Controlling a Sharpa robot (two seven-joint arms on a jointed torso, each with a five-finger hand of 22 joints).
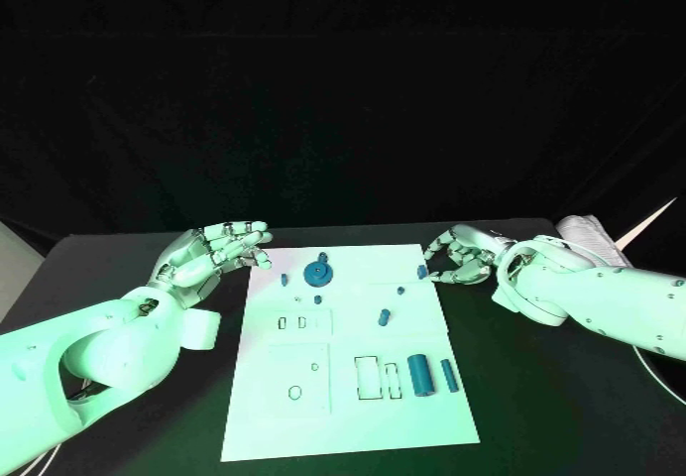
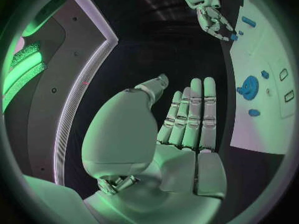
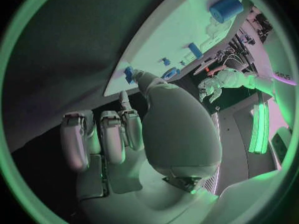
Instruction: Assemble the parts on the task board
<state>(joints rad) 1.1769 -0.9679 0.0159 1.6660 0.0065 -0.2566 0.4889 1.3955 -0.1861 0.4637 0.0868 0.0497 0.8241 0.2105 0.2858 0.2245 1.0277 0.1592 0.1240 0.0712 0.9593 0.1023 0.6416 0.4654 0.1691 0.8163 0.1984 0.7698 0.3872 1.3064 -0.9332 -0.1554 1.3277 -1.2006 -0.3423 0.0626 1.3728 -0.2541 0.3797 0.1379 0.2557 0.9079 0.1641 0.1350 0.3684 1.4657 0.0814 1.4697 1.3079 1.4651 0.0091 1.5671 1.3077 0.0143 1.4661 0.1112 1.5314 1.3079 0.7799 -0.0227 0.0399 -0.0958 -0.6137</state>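
My right robot hand (image 1: pixel 460 260) sits at the far right edge of the task board (image 1: pixel 350 426), reaching for a small blue part (image 1: pixel 423 271) there. My left robot hand (image 1: pixel 214 253) waits open beside the board's left edge.

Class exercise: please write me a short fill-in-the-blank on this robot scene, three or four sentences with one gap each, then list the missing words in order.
1. The blue gear lies on the white task ____.
2. The small blue part at the board's far edge is close to the robot's ____ hand.
3. The left hand holds nothing, and its fingers are ____.
4. The large blue cylinder lies on the board nearer the robot's ____ arm.

Missing words: board; right; open; right
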